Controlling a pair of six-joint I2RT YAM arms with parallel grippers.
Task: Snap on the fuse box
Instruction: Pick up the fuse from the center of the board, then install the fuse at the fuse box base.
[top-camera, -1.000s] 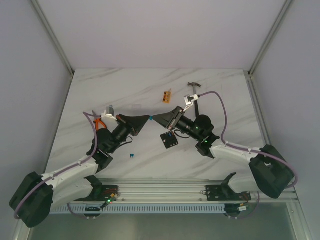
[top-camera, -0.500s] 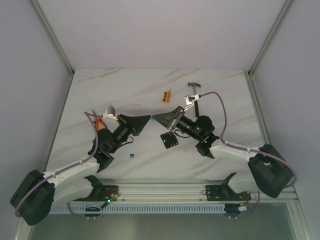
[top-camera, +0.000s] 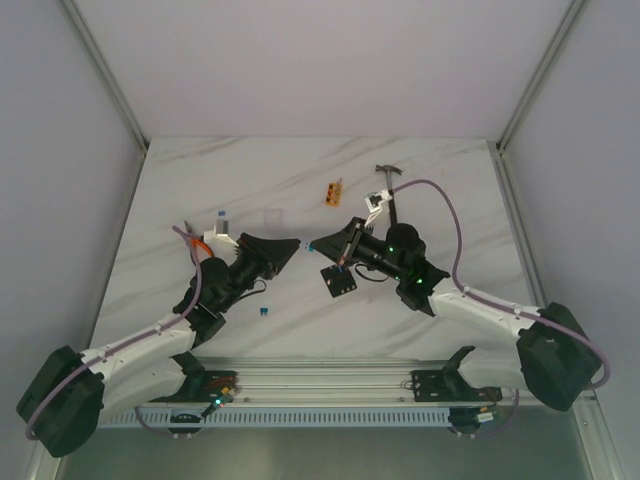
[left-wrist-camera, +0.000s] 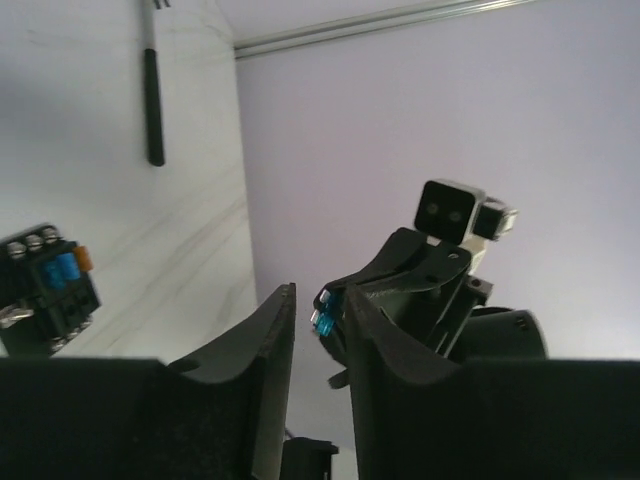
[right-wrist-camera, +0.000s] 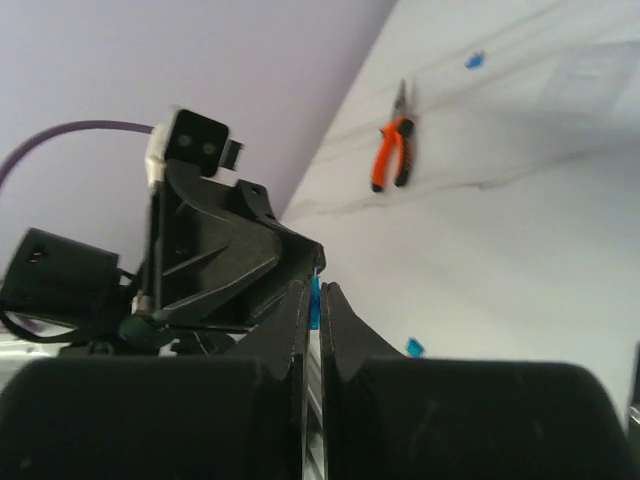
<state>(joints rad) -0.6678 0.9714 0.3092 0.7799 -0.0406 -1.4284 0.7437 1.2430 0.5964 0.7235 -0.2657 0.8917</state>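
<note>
At the centre of the overhead view, my right gripper pinches a small blue fuse, and my left gripper stands slightly parted beside it.

The table holds one fuse box just toward 5 o'clock of its middle, one hammer at 1 o'clock, one orange block at 12 and one pair of pliers at 9. Two arms, the left arm and the right arm, reach in from 6. Three blue fuses lie off the box: one fuse at 10 o'clock, another fuse at 7 and a third fuse at the middle. On the box's top the left wrist view shows two blue fuses and one orange fuse, with any others too small to count.
</note>
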